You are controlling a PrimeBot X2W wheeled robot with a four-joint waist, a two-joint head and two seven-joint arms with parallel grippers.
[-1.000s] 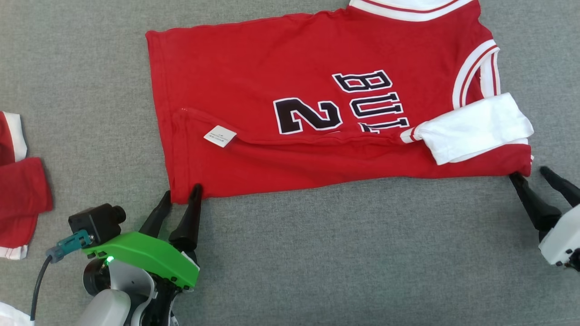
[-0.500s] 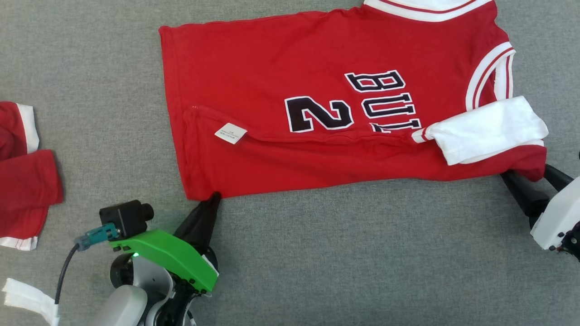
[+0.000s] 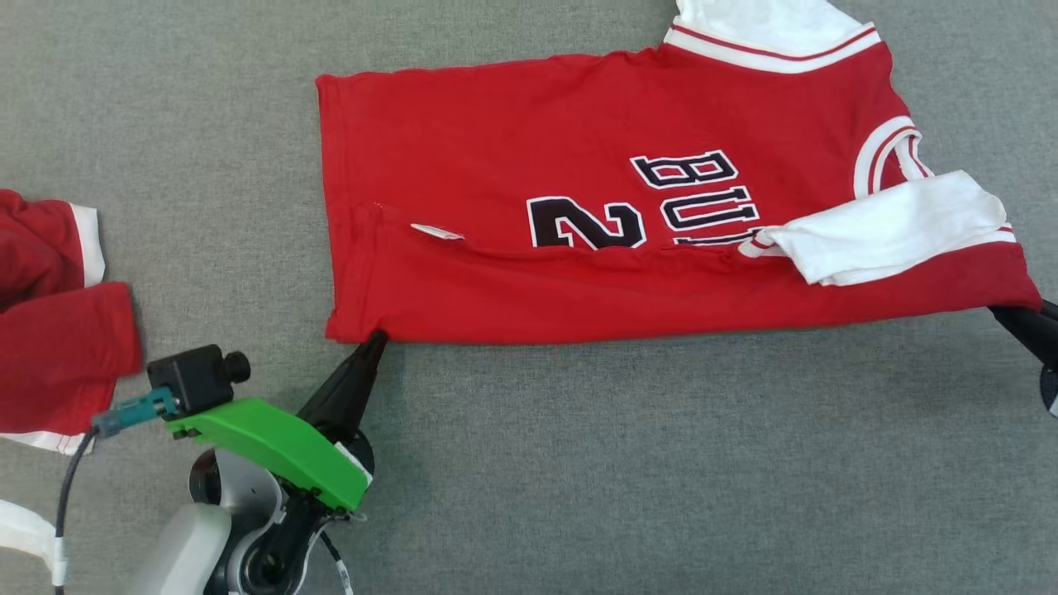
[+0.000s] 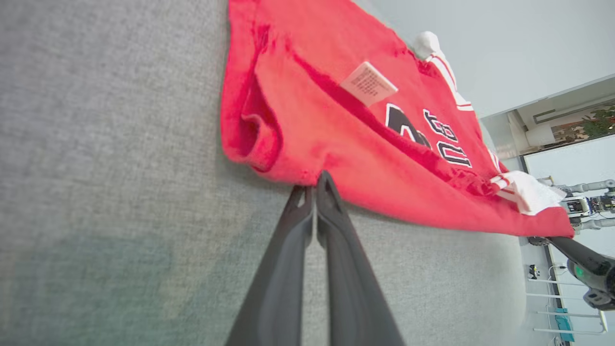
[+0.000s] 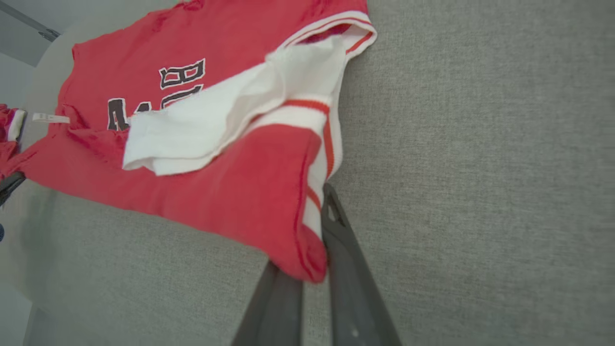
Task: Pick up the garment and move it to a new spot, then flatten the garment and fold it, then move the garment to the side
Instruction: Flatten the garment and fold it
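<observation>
Pinching garment at near-left hem corner w/ left hand, clenched; gripping near-right corner w/ right hand, fabric caught inside. Lying mid worktop, long axis running L-R, spanning both hands, body stretching toward far edge. Prob. needing even lift, both arms equally near.

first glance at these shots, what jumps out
A bright red basketball jersey with black lettering and white trim lies spread across the middle of the grey cloth surface, its near side folded over. The left tool pinches its near left corner and the right tool its near right corner. A second red garment sits at the left edge.
</observation>
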